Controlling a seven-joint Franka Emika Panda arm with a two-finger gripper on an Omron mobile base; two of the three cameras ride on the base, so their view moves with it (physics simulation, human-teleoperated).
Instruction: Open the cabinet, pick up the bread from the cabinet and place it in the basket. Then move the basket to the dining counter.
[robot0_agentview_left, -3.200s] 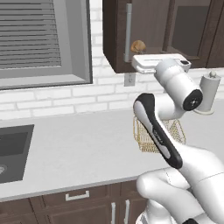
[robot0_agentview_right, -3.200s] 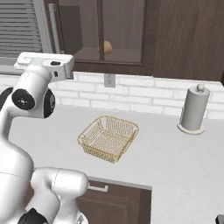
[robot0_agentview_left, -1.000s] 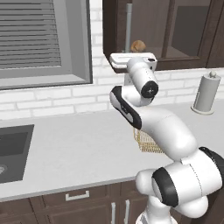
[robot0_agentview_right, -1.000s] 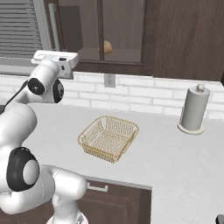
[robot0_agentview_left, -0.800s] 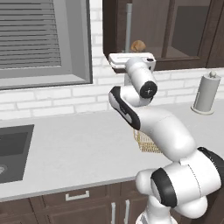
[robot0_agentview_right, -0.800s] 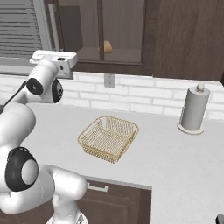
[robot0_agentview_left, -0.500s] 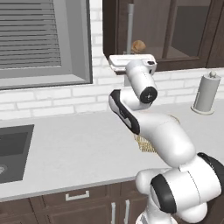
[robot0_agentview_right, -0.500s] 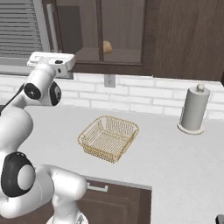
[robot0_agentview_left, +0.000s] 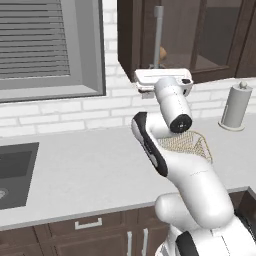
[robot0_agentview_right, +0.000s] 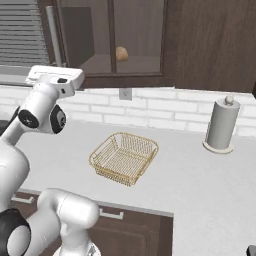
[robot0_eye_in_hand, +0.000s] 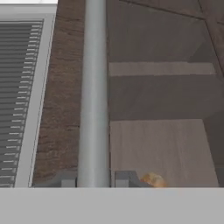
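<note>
So we're basically at step one: the dark brown wooden wall cabinet with glass-panelled doors (robot0_agentview_right: 135, 40) looks slightly open, and the two-finger gripper (robot0_eye_in_hand: 92, 180) sits right at the bottom of its long vertical silver bar handle (robot0_eye_in_hand: 92, 92), the small dark fingertips (robot0_eye_in_hand: 65, 179) narrowed in on either side of the bar, so I'd say it has clamped on and is already pulling. The small round golden-brown bun (robot0_agentview_right: 121, 53) is on the shelf behind the glass, just to the side of that handle. The golden-tan wire-mesh basket (robot0_agentview_right: 124, 157) has nothing in it and sits on the light grey worktop (robot0_agentview_right: 200, 175) below the cabinet, a bit out from the white brick wall. Left to do: finish pulling the door open, grab the bun, drop it in the basket, carry the basket over to the dining counter. Room-wise, there's a grey paper-towel roll on a stand (robot0_agentview_right: 220, 125) further along from the cabinet, a blinded window (robot0_agentview_left: 47, 45) beside it, and a dark sink (robot0_agentview_left: 12, 172) under the window.
</note>
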